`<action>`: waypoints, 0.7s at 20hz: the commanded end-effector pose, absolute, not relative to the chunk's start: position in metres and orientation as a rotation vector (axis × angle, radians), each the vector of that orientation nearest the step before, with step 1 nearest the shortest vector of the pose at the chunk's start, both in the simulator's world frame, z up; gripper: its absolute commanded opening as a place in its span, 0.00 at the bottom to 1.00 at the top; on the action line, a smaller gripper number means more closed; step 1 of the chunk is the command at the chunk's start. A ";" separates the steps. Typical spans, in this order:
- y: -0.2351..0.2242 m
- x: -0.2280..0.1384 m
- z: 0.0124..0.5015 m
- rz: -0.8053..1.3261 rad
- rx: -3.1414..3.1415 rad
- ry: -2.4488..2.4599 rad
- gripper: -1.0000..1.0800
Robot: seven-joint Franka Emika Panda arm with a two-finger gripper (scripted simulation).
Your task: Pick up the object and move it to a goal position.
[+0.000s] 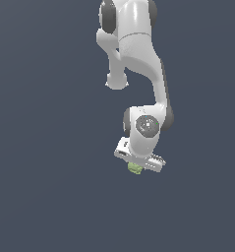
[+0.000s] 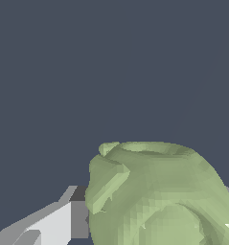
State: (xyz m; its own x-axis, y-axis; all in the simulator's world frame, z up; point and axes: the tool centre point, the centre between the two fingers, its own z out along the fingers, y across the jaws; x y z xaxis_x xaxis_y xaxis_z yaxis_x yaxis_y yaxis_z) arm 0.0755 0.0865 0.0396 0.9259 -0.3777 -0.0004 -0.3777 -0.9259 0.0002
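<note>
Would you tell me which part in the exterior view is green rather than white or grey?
Only the small pale green block, tucked under the white gripper at the arm's lower end; the arm and gripper are white and grey.

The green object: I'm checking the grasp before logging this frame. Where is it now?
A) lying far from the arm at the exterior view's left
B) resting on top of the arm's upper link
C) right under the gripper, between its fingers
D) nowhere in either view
C: in the exterior view the green object sits just beneath the gripper, and the wrist view shows it filling the space beside a grey finger.
</note>
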 end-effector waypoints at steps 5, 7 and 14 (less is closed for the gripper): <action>0.086 0.076 0.040 0.000 3.083 -0.605 0.00; 0.086 0.075 0.041 0.000 3.083 -0.605 0.00; 0.071 0.071 0.058 0.000 3.083 -0.605 0.00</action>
State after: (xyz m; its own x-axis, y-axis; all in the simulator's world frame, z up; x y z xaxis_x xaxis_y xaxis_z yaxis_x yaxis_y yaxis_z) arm 0.0718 0.0757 0.0523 0.9262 -0.3770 -0.0013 -0.3770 -0.9262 0.0004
